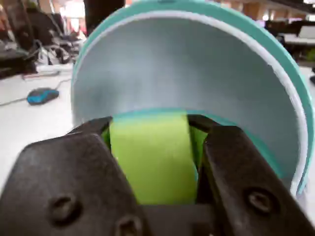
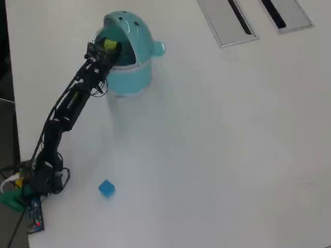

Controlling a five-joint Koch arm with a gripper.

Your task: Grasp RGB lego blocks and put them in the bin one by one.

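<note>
I have my gripper [image 1: 150, 147] clamped on the yellow-green block [image 1: 152, 162], one jaw on each side of it, and I hold it at the open mouth of the bin [image 2: 135, 64], with the raised lid [image 1: 197, 64] curving up right behind it in the wrist view. From above the block [image 2: 109, 45] sits just inside the rim on the bin's left side, so I judge it ready to drop now. The main risk is letting go too near the edge: the block could clip the rim and bounce out onto the table [image 2: 217, 155]. Pushing further in could knock the lid or shove the light bin along, since nothing seems to hold it in place. The block also fills most of the gap between my jaws, so it might stick to one pad and fall crooked. The blue block [image 2: 106, 188] lies well apart, near my base [image 2: 36, 181], waiting its turn; I cannot see the red one in either view, and it may already be inside. Two grey slotted panels [image 2: 227, 20] sit far off at the top of the overhead view and are no obstacle. A blue mouse [image 1: 42, 95] lies beyond the bin, clear of my path.
</note>
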